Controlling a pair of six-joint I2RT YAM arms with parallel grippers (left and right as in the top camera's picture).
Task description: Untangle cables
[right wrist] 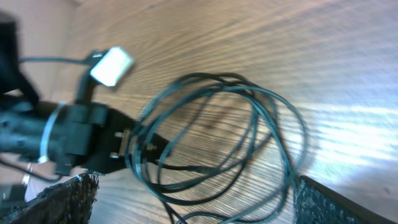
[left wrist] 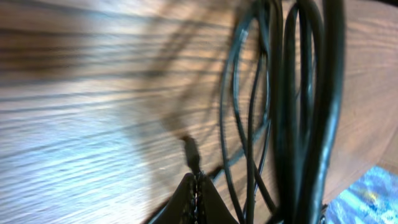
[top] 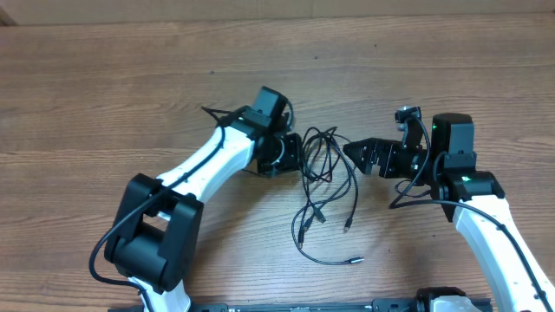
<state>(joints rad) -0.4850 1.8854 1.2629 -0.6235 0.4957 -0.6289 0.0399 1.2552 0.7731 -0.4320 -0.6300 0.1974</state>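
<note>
The cables point(top: 325, 165) are thin black cords bunched in loops at the table's middle, with plug ends trailing toward the front point(top: 355, 258). My left gripper point(top: 295, 156) is at the bunch's left edge. In the left wrist view its fingers point(left wrist: 196, 193) are pressed together on a thin cord end point(left wrist: 191, 151), with several loops point(left wrist: 292, 112) just to the right. My right gripper point(top: 349, 149) is at the bunch's right edge. In the right wrist view its fingers point(right wrist: 196, 190) are wide apart, with the loops point(right wrist: 249, 124) lying between and ahead of them.
The wooden table point(top: 130, 87) spreads all round. The left arm's white links point(top: 199, 173) lie to the left of the cables and the right arm point(top: 486, 217) to the right. The left gripper's body point(right wrist: 74, 134) shows in the right wrist view.
</note>
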